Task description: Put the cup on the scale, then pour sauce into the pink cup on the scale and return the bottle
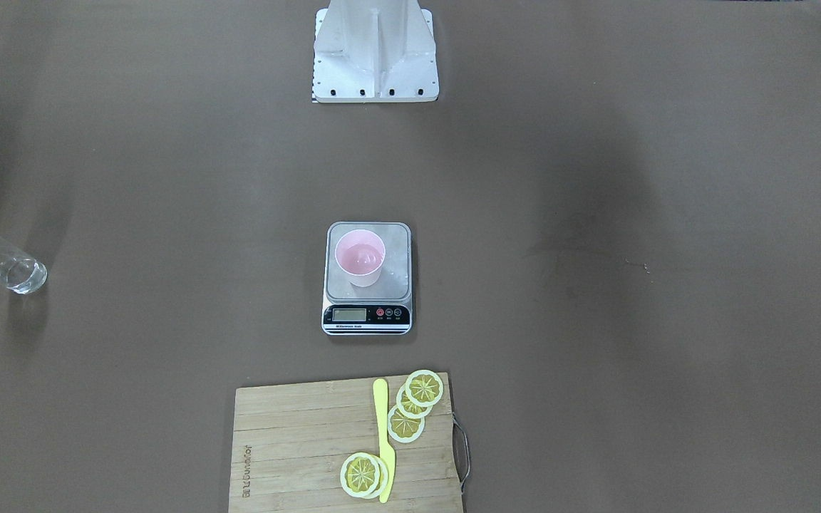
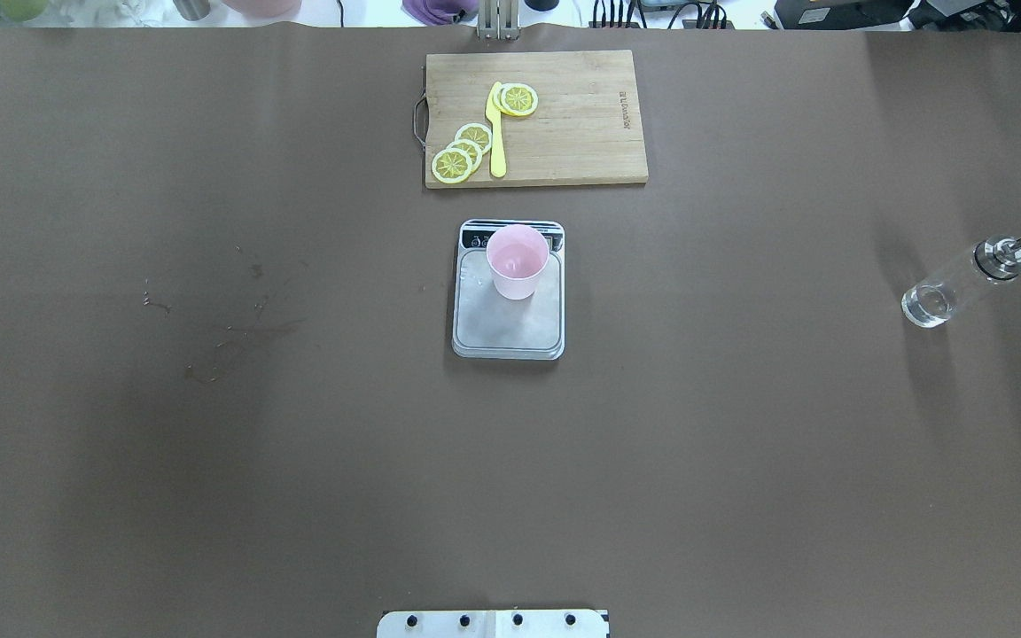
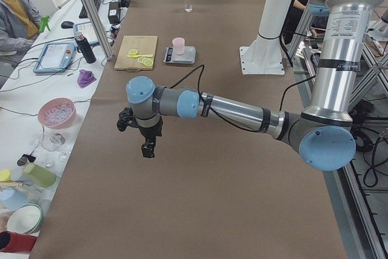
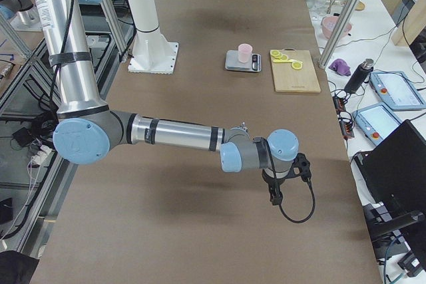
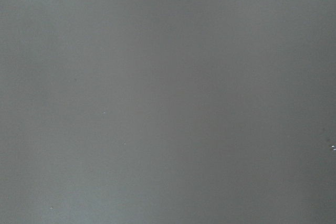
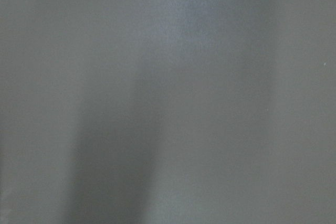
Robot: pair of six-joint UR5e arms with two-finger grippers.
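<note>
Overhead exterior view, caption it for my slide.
Pink cup on the scale, bottle off to the right, cutting board beyond.

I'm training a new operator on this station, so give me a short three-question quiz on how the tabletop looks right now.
1. True or false: the cup stands on the scale.
2. Where is the bottle? A on the scale; B touching the cup; C on the table at the robot's right, apart from the scale.
3. Fill in: the yellow knife lies on the ___.
Key: 1 true; 2 C; 3 board.
</note>
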